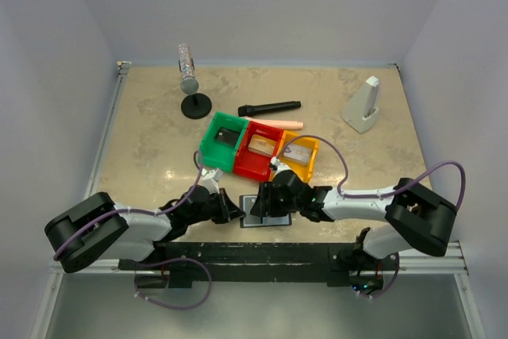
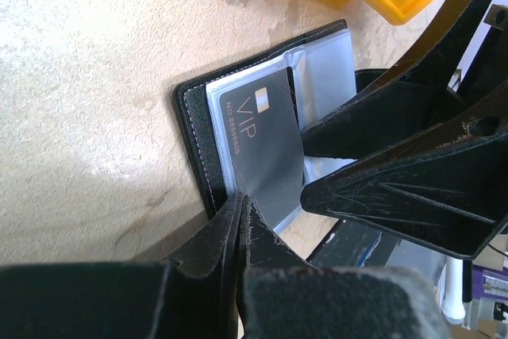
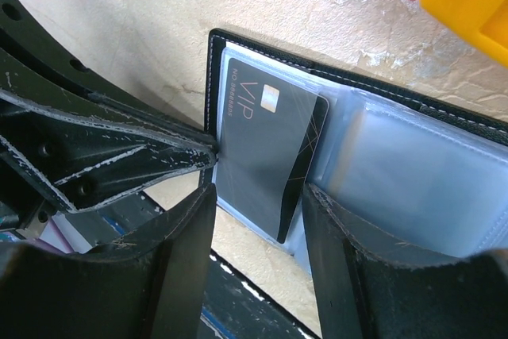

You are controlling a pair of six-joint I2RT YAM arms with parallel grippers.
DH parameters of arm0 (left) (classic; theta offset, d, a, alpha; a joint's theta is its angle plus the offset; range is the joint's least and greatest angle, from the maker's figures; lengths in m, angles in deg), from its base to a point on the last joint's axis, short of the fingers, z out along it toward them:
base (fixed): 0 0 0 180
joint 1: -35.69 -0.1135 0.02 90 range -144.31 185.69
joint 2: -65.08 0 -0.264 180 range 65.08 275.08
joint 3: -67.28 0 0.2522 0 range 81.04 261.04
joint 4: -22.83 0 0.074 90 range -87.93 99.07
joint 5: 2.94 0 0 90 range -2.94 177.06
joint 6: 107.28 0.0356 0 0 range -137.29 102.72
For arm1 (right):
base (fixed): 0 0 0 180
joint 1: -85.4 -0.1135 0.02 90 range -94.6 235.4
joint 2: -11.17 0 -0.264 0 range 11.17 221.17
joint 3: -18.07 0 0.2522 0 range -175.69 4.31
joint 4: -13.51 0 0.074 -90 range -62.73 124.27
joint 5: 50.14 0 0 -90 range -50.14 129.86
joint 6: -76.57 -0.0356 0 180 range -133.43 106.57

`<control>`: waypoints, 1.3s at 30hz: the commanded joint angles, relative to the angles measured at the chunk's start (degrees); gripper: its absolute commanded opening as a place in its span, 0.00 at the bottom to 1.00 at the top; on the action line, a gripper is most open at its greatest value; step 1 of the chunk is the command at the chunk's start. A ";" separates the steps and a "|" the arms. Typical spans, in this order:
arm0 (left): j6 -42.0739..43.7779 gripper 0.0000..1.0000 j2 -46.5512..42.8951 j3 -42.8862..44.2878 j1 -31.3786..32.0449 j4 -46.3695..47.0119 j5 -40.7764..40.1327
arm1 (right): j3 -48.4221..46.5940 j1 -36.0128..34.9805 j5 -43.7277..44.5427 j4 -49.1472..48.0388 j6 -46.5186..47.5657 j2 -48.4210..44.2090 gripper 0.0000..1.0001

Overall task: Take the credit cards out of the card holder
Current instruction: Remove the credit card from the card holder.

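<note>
While the left gripper (image 2: 240, 206) rests shut at the edge of the dark grey VIP card (image 2: 266, 144), that card sits skewed, only partly out of its clear sleeve. The right gripper (image 3: 258, 196) straddles it, parted, holding nothing. The flat black folding card holder (image 2: 193, 136) lies open near the front edge of the beige mottled table (image 2: 95, 77); cloudy sleeves hide whether other cards remain.

A beige, marble-patterned flat tabletop (image 1: 159, 132) fills the scene under even, soft light. Plain pale lavender-grey walls rise behind it (image 1: 278, 5), to its left (image 1: 40, 77) and to its right (image 1: 468, 53). A silver metal rail (image 1: 107, 136) runs along its left edge, and a black bar (image 1: 254, 253) along its near edge.
</note>
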 commanded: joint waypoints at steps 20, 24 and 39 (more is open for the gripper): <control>0.75 0.05 1.03 -0.18 0.01 1.07 -1.81 | 8.70 -0.04 -1.54 -19.03 -2.05 -3.56 0.52; 0.66 0.14 0.16 -0.45 0.01 1.86 -1.38 | 8.35 -0.12 -1.54 -17.63 -1.97 -3.47 0.52; 2.24 0.20 -8.81 -0.27 0.01 -4.46 -2.25 | 7.39 -0.12 -0.93 -14.29 -1.61 -3.47 0.52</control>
